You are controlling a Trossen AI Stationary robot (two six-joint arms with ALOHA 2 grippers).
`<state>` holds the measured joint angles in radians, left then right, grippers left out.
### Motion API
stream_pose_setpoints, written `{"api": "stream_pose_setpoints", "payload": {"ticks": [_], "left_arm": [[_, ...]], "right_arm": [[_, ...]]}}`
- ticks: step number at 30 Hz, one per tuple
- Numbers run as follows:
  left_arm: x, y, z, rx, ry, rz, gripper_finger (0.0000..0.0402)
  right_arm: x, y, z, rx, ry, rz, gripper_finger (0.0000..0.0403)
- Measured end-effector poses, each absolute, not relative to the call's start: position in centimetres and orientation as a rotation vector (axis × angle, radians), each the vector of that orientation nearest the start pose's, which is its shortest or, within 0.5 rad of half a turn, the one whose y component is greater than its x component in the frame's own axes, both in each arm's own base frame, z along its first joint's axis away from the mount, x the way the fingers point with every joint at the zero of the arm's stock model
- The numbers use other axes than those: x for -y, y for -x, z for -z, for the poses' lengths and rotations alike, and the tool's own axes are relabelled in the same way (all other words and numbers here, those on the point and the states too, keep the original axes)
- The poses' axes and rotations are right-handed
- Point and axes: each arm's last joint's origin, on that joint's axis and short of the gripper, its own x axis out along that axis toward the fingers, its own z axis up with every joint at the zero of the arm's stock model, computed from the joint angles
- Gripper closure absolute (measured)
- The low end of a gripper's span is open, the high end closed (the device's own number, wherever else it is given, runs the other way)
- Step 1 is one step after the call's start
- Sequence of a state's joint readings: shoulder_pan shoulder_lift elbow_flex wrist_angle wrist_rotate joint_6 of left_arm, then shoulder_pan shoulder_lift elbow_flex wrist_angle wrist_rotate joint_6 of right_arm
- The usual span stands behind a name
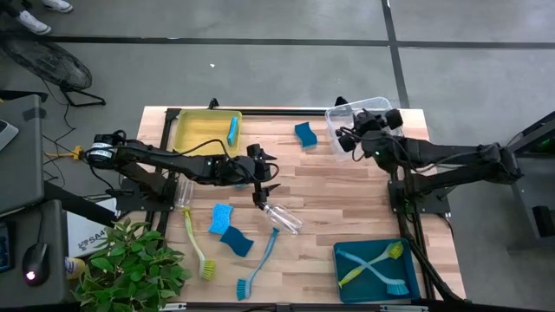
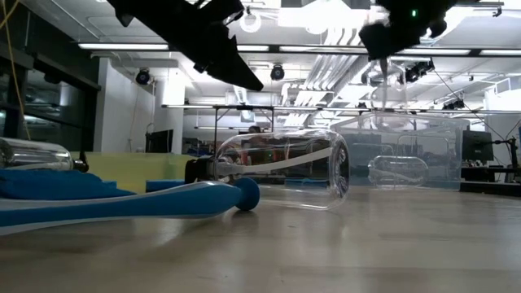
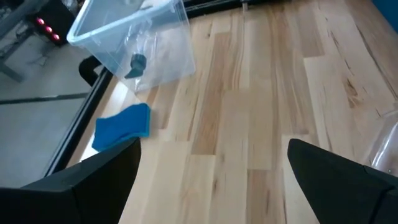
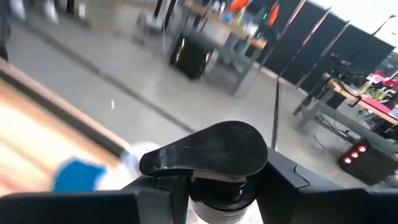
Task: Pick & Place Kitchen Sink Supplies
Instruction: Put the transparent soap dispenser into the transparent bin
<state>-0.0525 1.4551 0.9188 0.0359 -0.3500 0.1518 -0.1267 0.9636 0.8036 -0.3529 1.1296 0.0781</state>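
A clear bottle point(image 4: 217, 180) with a black top is held by the right hand point(image 1: 347, 139) above the clear bin point(image 1: 342, 111), while another bottle point(image 1: 282, 217) lies on the desk point(image 1: 347, 208) just beside the wide-spread left hand point(image 1: 263, 182).

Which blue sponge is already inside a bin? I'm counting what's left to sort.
Only the blue sponge in the yellow bin, by its right wall. The sponge near the clear bin and the two sponges below the left gripper lie on bare table.
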Motion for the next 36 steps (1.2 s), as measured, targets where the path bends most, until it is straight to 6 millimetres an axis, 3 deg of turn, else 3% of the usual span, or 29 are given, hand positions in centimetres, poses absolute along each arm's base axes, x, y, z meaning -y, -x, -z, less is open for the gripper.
{"api": "stream_pose_setpoints", "payload": {"ticks": [6,13,26,36], "left_arm": [[0.7,-31.4,-24.6,-0.522,-0.238,-0.255,0.0002],[0.7,-31.4,-24.6,-0.519,-0.218,-0.240,0.0002],[0.7,-31.4,-24.6,-0.517,-0.212,-0.241,0.0002],[0.7,-31.4,-24.6,-0.515,-0.193,-0.241,0.0002]], "right_arm": [[6.8,-17.8,-29.0,-0.668,0.287,1.134,0.0276],[7.8,-17.3,-27.9,-0.891,0.376,0.804,0.0276],[9.2,-16.8,-25.7,-1.205,0.507,0.596,0.0275],[9.3,-17.1,-25.3,-1.244,0.534,0.583,0.0202]]}}
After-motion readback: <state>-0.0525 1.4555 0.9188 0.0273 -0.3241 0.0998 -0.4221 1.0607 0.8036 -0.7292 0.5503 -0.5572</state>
